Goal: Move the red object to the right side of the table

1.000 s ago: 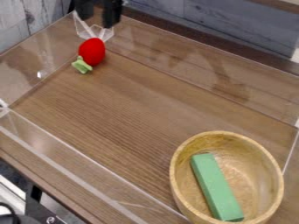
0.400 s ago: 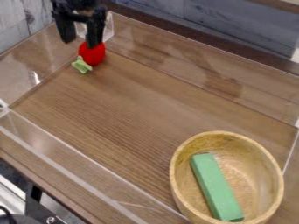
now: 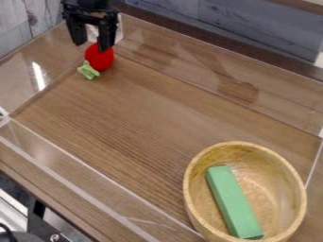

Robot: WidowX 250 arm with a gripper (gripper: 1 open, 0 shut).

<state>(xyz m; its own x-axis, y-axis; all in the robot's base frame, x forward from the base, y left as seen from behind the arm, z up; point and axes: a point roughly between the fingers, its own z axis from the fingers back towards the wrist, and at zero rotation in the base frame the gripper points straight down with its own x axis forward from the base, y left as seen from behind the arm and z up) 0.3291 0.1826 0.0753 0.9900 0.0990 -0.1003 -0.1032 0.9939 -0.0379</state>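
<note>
The gripper (image 3: 93,38) at the upper left is black — a boxy top with two short, dark fingers (image 3: 77,34).

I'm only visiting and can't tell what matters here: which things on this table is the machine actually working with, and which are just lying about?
Part of the job:
- red object, far left, to be moved right
- gripper, open, just above it
- table

Just lying about:
- wooden bowl, near right corner
- green block lying inside the bowl

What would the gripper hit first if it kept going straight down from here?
Most likely the red object: the open gripper hangs just above it, jaws either side. Depth from this single view is uncertain.
</note>
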